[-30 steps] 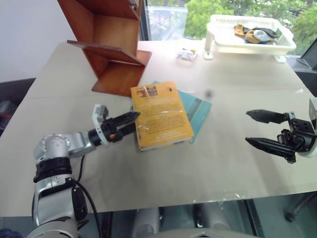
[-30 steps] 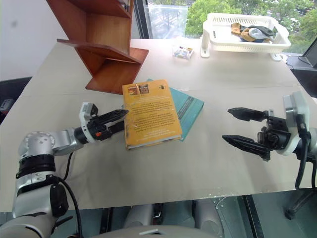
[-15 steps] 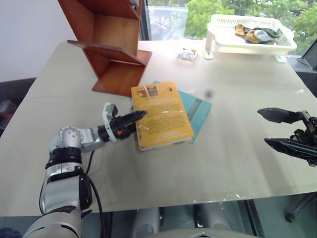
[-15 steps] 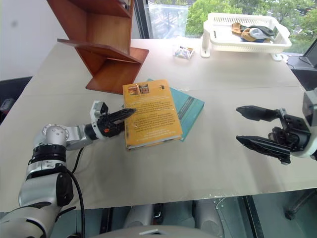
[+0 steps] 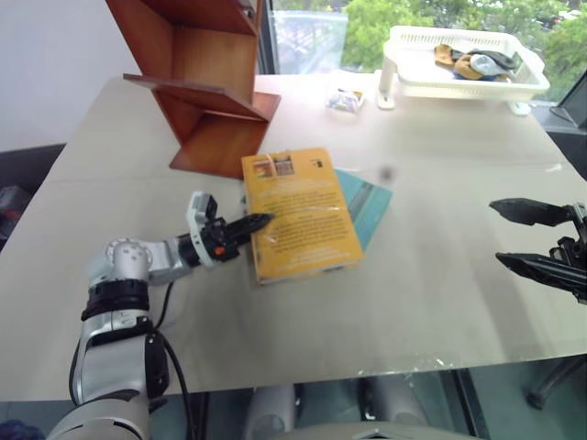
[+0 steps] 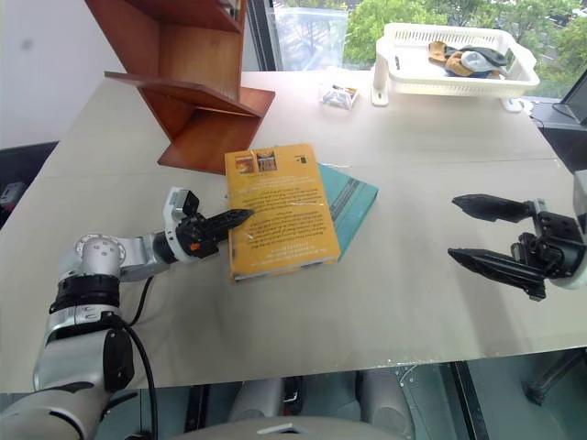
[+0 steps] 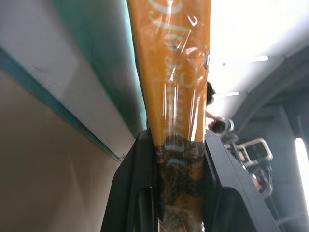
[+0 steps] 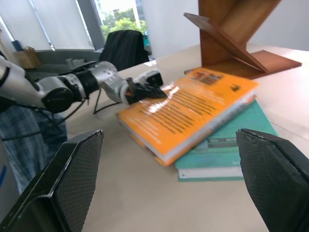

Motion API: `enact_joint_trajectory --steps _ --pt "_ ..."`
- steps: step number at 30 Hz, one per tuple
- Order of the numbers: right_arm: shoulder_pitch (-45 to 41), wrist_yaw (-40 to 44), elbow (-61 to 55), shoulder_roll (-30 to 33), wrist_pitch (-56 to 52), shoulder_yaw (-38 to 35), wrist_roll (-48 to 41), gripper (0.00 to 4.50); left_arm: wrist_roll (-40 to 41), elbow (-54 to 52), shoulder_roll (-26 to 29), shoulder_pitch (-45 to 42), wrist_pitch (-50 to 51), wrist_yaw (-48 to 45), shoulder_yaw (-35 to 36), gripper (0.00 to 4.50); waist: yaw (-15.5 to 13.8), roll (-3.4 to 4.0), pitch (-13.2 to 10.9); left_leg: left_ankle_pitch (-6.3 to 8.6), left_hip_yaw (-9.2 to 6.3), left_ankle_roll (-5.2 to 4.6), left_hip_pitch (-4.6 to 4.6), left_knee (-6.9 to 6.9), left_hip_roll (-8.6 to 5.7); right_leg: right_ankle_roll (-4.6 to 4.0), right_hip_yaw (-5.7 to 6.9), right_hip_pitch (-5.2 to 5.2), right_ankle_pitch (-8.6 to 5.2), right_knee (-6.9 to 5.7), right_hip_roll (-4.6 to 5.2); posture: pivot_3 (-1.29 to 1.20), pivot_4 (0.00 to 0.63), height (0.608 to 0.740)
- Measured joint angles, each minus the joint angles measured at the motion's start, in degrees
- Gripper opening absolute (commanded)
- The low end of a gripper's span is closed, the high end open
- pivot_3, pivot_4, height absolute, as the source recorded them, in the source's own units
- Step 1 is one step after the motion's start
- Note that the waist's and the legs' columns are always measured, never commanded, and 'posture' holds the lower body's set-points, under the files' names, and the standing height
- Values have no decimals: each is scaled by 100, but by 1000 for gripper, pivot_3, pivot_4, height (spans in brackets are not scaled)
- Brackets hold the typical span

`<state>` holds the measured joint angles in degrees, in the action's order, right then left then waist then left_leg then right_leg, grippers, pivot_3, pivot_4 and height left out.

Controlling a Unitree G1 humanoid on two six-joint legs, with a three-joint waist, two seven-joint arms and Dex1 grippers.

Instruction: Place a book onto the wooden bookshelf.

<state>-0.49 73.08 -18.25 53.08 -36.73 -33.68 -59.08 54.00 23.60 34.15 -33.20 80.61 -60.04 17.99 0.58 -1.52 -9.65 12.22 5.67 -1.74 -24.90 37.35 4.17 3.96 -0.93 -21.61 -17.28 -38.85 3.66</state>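
The orange-yellow book (image 5: 298,215) lies on top of a teal book (image 5: 371,206) in the middle of the table. My left gripper (image 5: 261,220) is shut on the orange book's left edge, and in the left wrist view the cover (image 7: 176,72) sits clamped between the black fingers (image 7: 137,193). That edge stands slightly off the teal book. The wooden bookshelf (image 5: 206,82) rises at the back left, just behind the books. My right gripper (image 5: 498,232) hovers open over the table's right side, well clear of the books, with nothing in it.
A white plastic basket (image 5: 463,87) holding small items stands at the back right. A small packet (image 5: 346,101) lies between it and the shelf. The table's front edge runs close below both arms.
My left gripper has closed on the orange book's left edge and raised it a little. The right gripper has drifted to the right, still open.
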Motion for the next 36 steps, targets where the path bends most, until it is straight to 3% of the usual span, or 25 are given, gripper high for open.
enact_joint_trajectory --steps 3,7,13,15,18,23,26,36 --pt "-51 169 431 198 93 -284 83 4500 252 -1367 454 -53 -20 -54 1 529 -2 -5 -4 -2 1 4 4 1 -1 0 -1 4 0 3 2 0 150 740" --pt "-52 420 898 341 102 -508 93 4500 110 -2106 716 -285 -553 -18 -63 529 -15 -3 -2 2 2 -4 10 -1 -3 0 0 8 0 3 1 0 150 740" --pt "-389 716 2015 468 -330 -917 -300 4500 -1515 -2763 1551 -927 -3062 -297 -896 529 -15 -8 -7 1 21 -1 10 -1 -3 -1 -14 7 0 13 -2 0 150 740" --pt "-650 758 2222 475 -448 -997 -454 4500 -1911 -2761 1604 -1276 -3727 -363 -1046 529 -17 -7 -7 2 30 -4 9 -3 -2 -1 -13 6 0 15 -3 0 150 740" --pt "-904 785 2466 475 -515 -998 -514 4500 -2465 -2697 1611 -1673 -4692 -508 -1358 529 -21 -8 -8 2 40 -4 5 -3 -2 0 -10 5 0 20 -5 0 150 740" --pt "-1205 924 2992 477 -591 -993 -516 4500 -4154 -1949 1950 -2618 -6963 -684 -2144 529 -40 -5 -9 0 52 0 3 -6 -1 0 -16 3 0 31 -10 0 150 740" --pt "-1353 1057 3314 510 -635 -994 -487 4500 -4646 -1497 1969 -3084 -7929 -794 -2315 529 -51 -4 -10 0 57 0 0 -6 0 1 -19 1 0 35 -10 0 150 740" --pt "-1590 1308 3868 606 -539 -993 -305 4500 -6126 577 2404 -4355 -10078 -843 -2753 529 -23 8 -16 1 69 -2 3 -7 3 3 -27 -7 -1 30 -11 0 150 740"
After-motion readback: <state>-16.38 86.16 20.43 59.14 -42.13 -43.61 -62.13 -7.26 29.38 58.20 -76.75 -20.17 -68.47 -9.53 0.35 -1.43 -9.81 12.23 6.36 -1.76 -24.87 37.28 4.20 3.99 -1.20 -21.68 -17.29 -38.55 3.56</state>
